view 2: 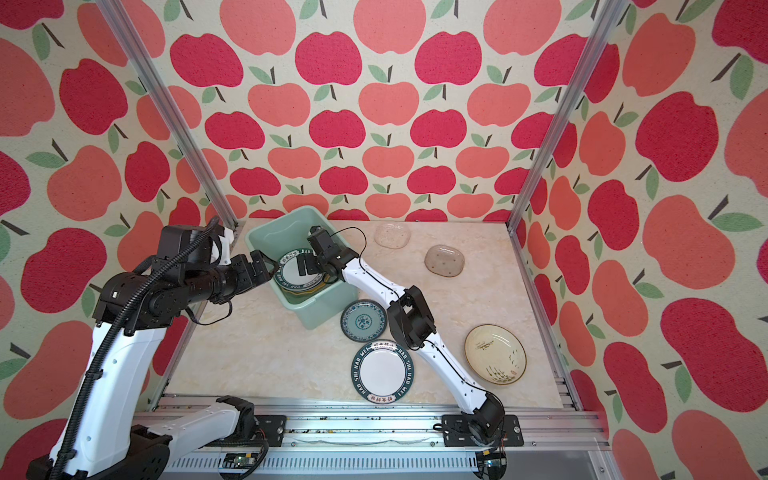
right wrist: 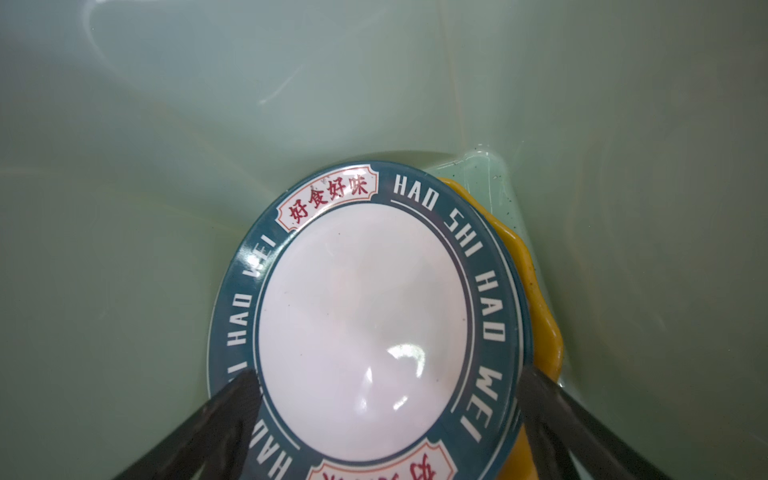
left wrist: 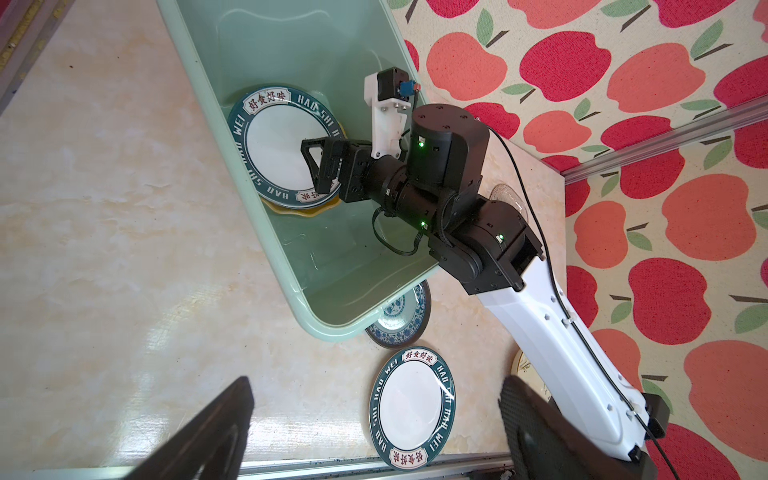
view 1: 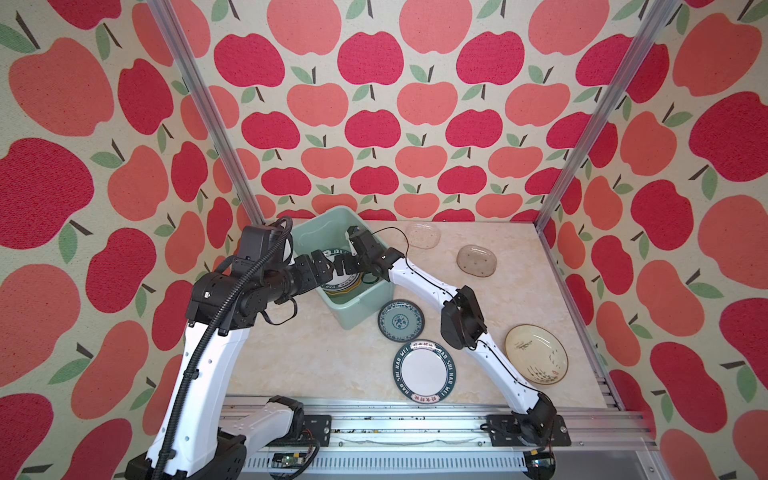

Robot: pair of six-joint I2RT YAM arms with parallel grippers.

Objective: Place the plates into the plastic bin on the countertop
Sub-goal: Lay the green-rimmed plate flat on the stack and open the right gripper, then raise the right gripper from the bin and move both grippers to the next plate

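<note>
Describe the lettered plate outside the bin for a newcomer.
Find the mint-green bin at the countertop's back left. A teal patterned plate lies by its near corner; the lettered plate lies in front. White centre, dark HAO SHI WEI rim; its twin is inside the bin.

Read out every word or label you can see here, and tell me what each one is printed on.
"HAO SHI HAO WEI": white letters on the dark rim of the lettered plate in the plastic bin, and on the matching plate on the countertop.
"好食好味": red characters in both plates' rim panels.
Cream plate: dark marks, too small to read.
</note>
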